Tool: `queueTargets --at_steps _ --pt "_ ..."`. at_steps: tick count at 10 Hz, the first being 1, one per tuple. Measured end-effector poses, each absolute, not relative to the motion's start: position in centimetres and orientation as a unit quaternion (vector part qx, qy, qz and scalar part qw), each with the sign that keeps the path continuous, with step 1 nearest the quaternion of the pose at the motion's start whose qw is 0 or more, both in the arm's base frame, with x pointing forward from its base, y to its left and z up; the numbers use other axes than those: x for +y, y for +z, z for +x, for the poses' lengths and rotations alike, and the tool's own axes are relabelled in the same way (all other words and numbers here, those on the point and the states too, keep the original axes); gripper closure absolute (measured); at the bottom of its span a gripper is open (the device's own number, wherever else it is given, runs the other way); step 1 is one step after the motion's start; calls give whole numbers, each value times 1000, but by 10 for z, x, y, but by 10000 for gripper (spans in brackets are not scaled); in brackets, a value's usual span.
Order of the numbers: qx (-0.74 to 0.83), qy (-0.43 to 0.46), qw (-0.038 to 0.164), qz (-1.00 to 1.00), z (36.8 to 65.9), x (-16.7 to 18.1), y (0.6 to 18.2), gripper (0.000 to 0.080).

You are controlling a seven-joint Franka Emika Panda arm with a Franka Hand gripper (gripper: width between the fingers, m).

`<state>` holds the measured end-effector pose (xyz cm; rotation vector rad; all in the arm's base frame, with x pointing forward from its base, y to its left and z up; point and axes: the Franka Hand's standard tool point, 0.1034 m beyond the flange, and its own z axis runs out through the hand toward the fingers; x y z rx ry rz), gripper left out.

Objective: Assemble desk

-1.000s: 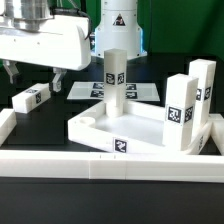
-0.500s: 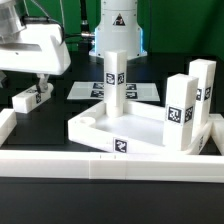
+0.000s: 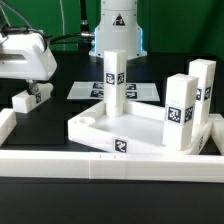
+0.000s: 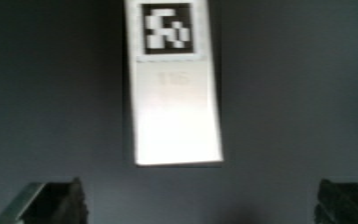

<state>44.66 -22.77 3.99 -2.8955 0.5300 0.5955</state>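
You have the tabletop [image 3: 140, 128] lying with its rim up just behind the long white border rail [image 3: 110, 161], and three legs stand upright in it: one [image 3: 116, 84] at the corner toward the exterior view's left, two [image 3: 181, 110] [image 3: 203, 92] at the corners toward that view's right. The fourth leg [image 4: 174, 82] lies flat on the black table [image 3: 45, 120], well off the tabletop toward the exterior view's left. Your gripper [image 4: 201, 203] hangs just off the end of that leg with its jaws spread wide, wider than the leg and touching nothing.
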Motion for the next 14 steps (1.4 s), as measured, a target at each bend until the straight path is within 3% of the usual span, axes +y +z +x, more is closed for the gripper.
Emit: queueTargets --at_steps 4,9,14 --pt "173 211 74 -959 444 -225 39 151" --pt "151 389 112 -902 430 -223 38 151" --pt "143 482 109 -858 427 -221 22 151"
